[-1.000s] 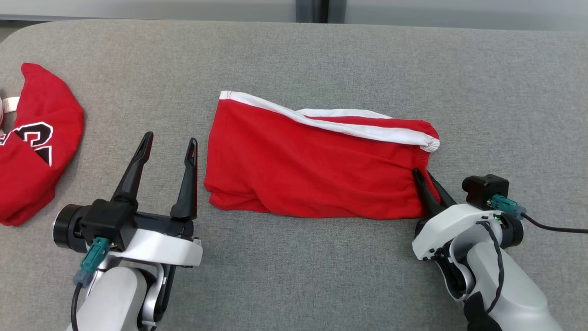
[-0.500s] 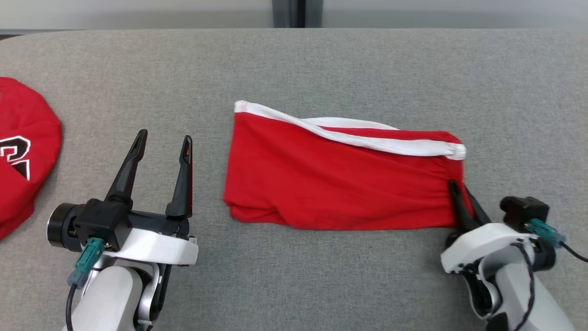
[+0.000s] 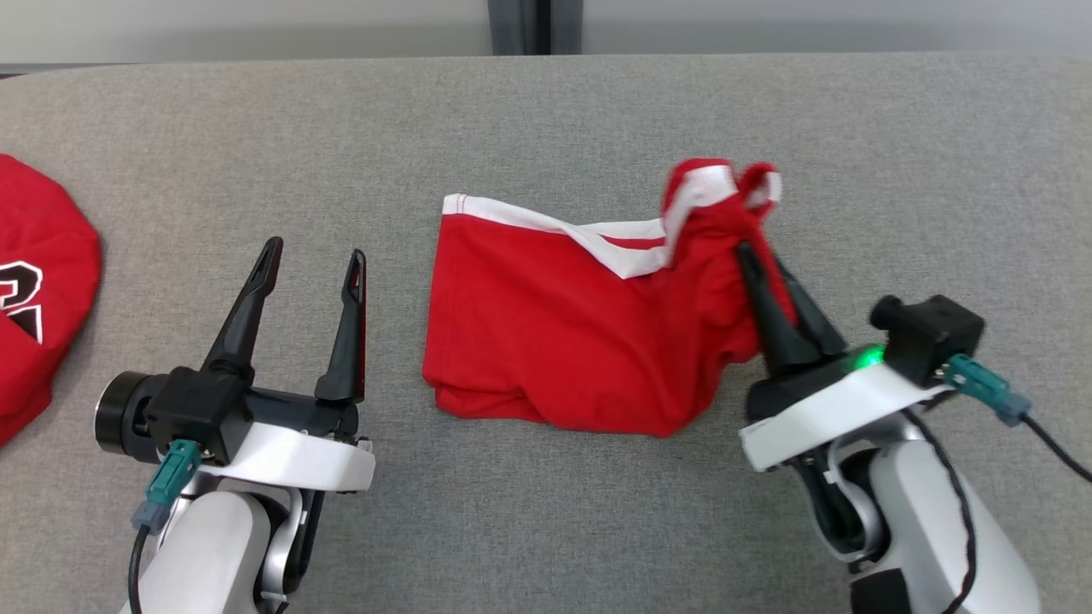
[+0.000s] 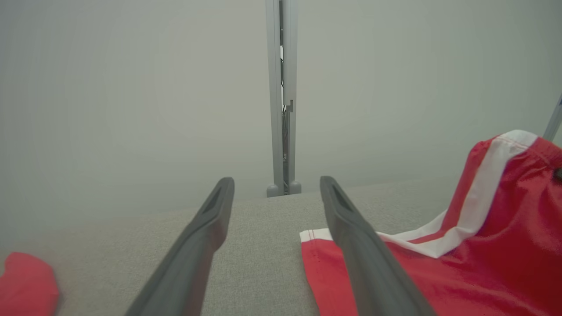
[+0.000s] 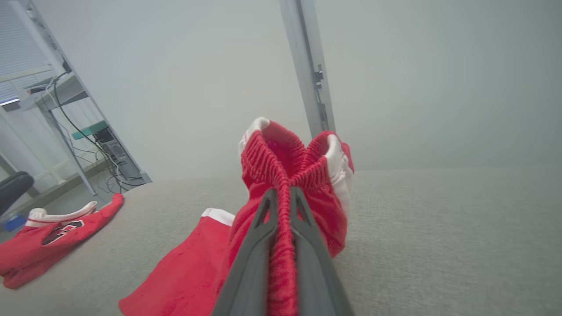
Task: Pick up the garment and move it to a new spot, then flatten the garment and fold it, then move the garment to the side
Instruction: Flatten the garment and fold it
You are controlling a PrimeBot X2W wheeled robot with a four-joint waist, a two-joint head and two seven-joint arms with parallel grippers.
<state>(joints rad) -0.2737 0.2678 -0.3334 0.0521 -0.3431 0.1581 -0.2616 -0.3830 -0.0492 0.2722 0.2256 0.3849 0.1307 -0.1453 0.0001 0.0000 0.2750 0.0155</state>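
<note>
Stage is judged later: folding under way, not finished. The garment (image 3: 563, 341) is gripped at one end only. The right gripper (image 3: 756, 256) is clenched on the gathered waist corner (image 3: 717, 183), right of centre in the head view, with red elastic squeezed between its fingers in the right wrist view. That end is lifted clear and bunched. The rest of the cloth is left lying on the table (image 3: 546, 111), mid-frame. The left gripper (image 3: 316, 249) is spread wide with nothing between its fingers, just beside the garment's left edge, not touching it as far as can be seen.

Left to do, as judged: the rest of the folding, the move aside. The lower left hem is rumpled and doubled, so a tidy fold is not assumed — though some layering is seen.

Long axis is laid left to right across the head view. The white band (image 3: 546, 223) is set along the upper edge and climbs to the raised corner at upper right; the hem side is turned to the frame bottom. Left end flat, right end tilted up.

Another red cloth (image 3: 34, 281) is seen at the far left edge, well apart.
</note>
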